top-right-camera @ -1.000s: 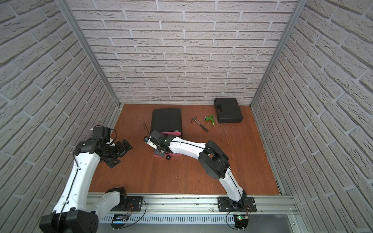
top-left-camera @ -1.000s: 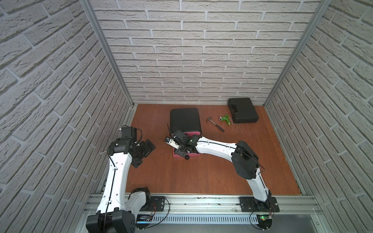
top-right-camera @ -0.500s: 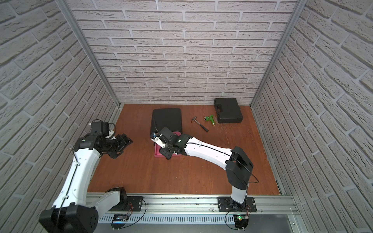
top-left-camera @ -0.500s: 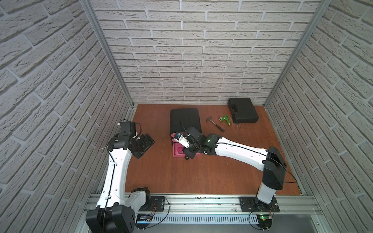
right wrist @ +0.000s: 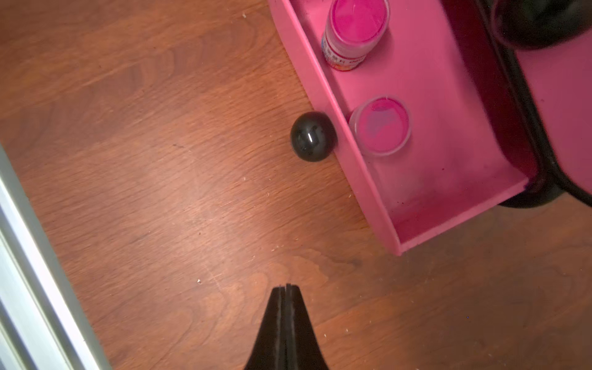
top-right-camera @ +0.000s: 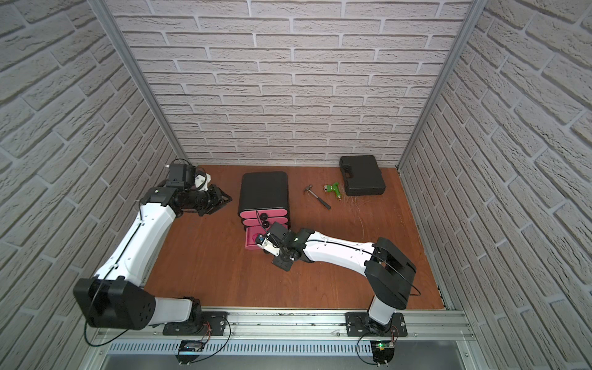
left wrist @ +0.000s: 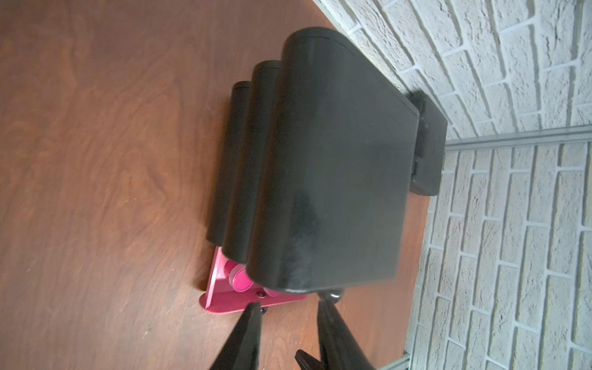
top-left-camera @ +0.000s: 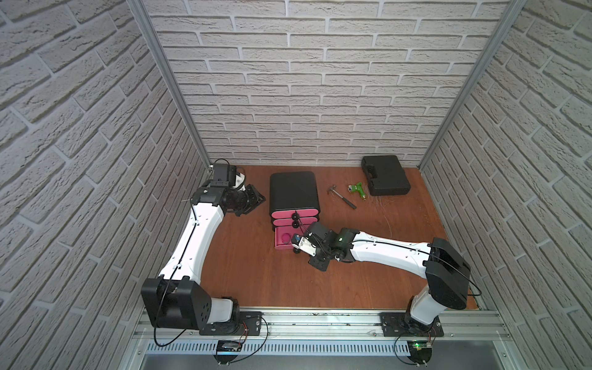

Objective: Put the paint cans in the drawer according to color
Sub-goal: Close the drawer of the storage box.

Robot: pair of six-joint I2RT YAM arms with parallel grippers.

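Observation:
The black drawer chest (top-left-camera: 294,192) (top-right-camera: 264,190) stands at the back middle of the wooden floor. Its two upper pink drawers are pushed in and the bottom drawer (top-left-camera: 278,248) (right wrist: 448,179) is pulled out. Two magenta paint cans (right wrist: 355,22) (right wrist: 379,125) stand inside it, one close behind the black knob (right wrist: 313,136). My right gripper (top-left-camera: 318,264) (right wrist: 285,285) is shut and empty, over bare floor just in front of that knob. My left gripper (top-left-camera: 256,200) (left wrist: 288,302) hovers left of the chest, apart from it, its fingers narrowly open around nothing.
A small hammer (top-left-camera: 341,196), a green toy drill (top-left-camera: 358,189) and a flat black tool case (top-left-camera: 386,175) lie at the back right. Brick walls close in the left, back and right sides. An aluminium rail (top-left-camera: 320,320) runs along the front.
My right gripper has drawn back from over the open drawer to the floor in front of it and has shut. My left gripper has swung toward the chest's left side and narrowed.

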